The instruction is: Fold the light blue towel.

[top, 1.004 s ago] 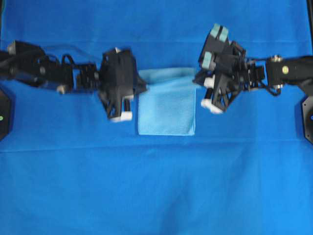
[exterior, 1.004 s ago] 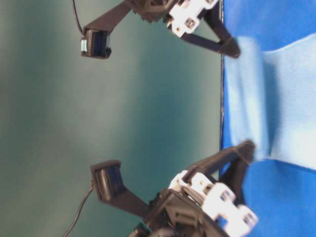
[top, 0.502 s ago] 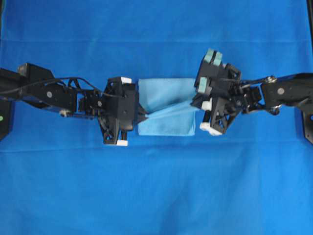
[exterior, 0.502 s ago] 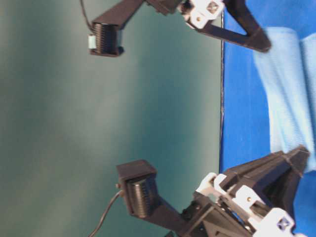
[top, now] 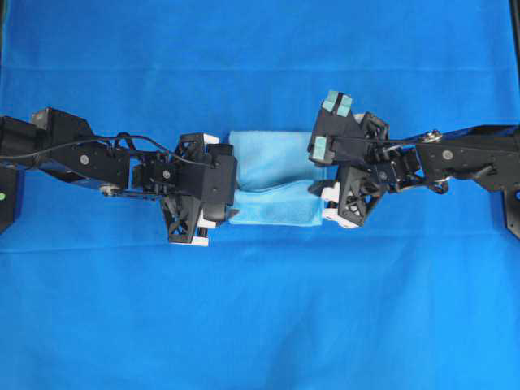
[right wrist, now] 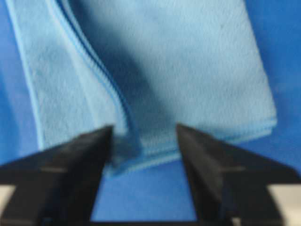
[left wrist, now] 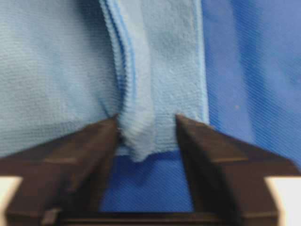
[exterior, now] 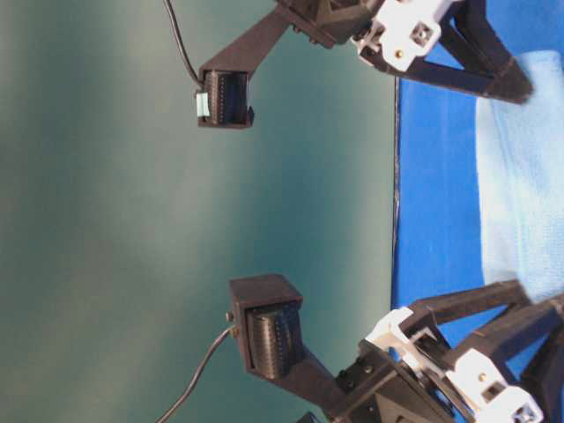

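The light blue towel (top: 272, 175) lies folded on the table between my two arms, with a fold ridge running across it. My left gripper (top: 232, 195) is at the towel's left edge. In the left wrist view (left wrist: 146, 125) its jaws stand apart, with a thick fold of the towel (left wrist: 160, 70) drooping between them, next to one finger. My right gripper (top: 318, 188) is at the towel's right edge. In the right wrist view (right wrist: 145, 134) its jaws also stand apart around the towel's (right wrist: 188, 61) layered edge. The towel also shows in the table-level view (exterior: 529, 176).
A deep royal-blue table cloth (top: 260, 309) covers the whole table, with a crease line running across it just in front of the towel. The arm bases sit at the far left and right edges.
Both grippers came down and toward the front, carrying the raised towel edge over. The towel now lies lower and shorter, and the jaws stand apart.
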Robot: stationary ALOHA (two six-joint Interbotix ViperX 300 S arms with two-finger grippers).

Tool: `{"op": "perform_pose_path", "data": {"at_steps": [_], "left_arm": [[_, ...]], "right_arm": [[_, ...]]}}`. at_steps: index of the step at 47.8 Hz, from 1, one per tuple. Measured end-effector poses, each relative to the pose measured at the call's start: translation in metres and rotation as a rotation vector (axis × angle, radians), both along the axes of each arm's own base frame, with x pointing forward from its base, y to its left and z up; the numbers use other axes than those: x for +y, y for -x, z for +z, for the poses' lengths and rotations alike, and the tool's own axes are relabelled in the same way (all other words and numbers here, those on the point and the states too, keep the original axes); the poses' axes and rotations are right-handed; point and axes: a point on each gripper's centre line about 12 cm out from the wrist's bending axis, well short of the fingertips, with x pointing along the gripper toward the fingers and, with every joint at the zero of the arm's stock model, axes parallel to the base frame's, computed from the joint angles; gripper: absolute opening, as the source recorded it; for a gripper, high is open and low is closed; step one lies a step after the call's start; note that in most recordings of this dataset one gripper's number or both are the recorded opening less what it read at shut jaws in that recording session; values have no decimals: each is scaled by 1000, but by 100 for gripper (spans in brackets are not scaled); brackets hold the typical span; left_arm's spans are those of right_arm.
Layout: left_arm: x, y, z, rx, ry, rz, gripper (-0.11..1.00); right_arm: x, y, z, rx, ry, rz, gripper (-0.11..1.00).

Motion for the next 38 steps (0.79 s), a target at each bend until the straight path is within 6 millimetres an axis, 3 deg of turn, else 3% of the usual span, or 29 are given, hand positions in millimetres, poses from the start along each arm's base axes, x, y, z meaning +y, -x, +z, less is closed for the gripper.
{"op": "perform_pose_path", "data": {"at_steps": [3, 12, 19, 28, 38], "left_arm": [[0, 0, 0, 0, -1, -1, 64], [-1, 2, 12, -6, -1, -3, 59], [-5, 7, 36, -25, 4, -13, 58], [-27, 23, 73, -57, 3, -80, 58], [-31, 49, 110, -138, 10, -97, 58]], "right_arm": [[1, -1, 1, -2, 2, 4, 58], [10, -4, 11, -30, 3, 27, 57], [30, -4, 37, -87, 10, 77, 57], [55, 5, 72, -127, 34, 127, 57], [51, 24, 107, -160, 74, 99, 57]]}}
